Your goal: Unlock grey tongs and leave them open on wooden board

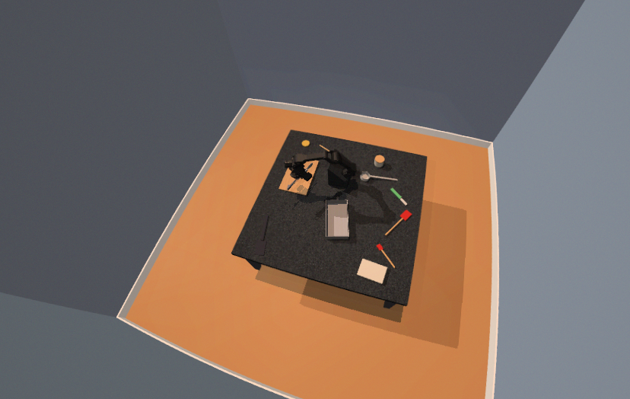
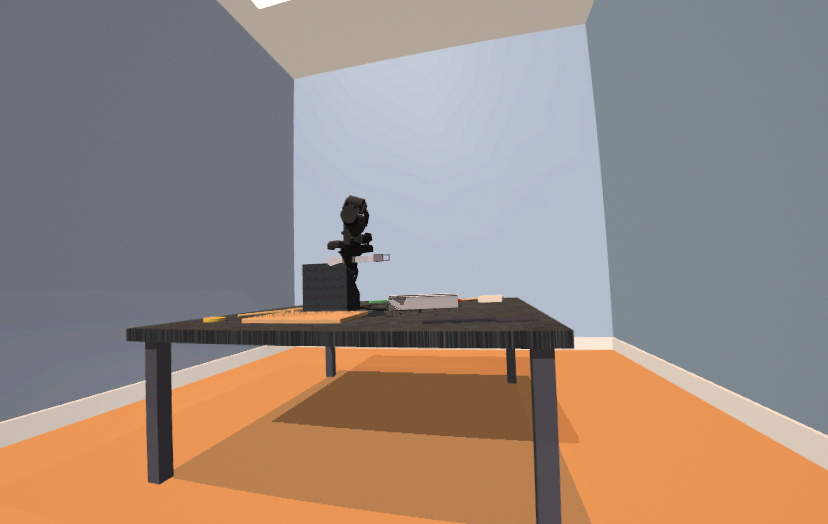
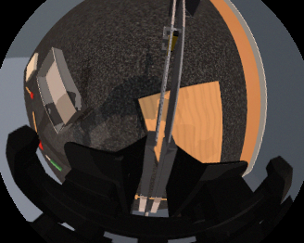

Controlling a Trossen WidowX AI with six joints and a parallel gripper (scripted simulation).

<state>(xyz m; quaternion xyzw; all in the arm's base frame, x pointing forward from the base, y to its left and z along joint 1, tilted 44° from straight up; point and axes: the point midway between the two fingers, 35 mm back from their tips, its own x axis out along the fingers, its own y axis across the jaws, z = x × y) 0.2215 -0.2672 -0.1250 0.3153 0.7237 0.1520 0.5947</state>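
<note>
Held level near the counter's (image 1: 283, 232) (image 2: 352, 337) (image 3: 111, 51) board-side edge, the grey tongs (image 1: 291, 184) (image 2: 375, 258) (image 3: 178, 70) look slim, springy and slippery, best gripped mid-arms, where the tool (image 1: 303, 173) (image 2: 352, 260) (image 3: 156, 140), nearly closed, pinches them.

You can read no text, label, brand, number or sign in any of the three views; whatever surfaces you look at, from top, exterior or wrist, show you no legible lettering or markings.
</note>
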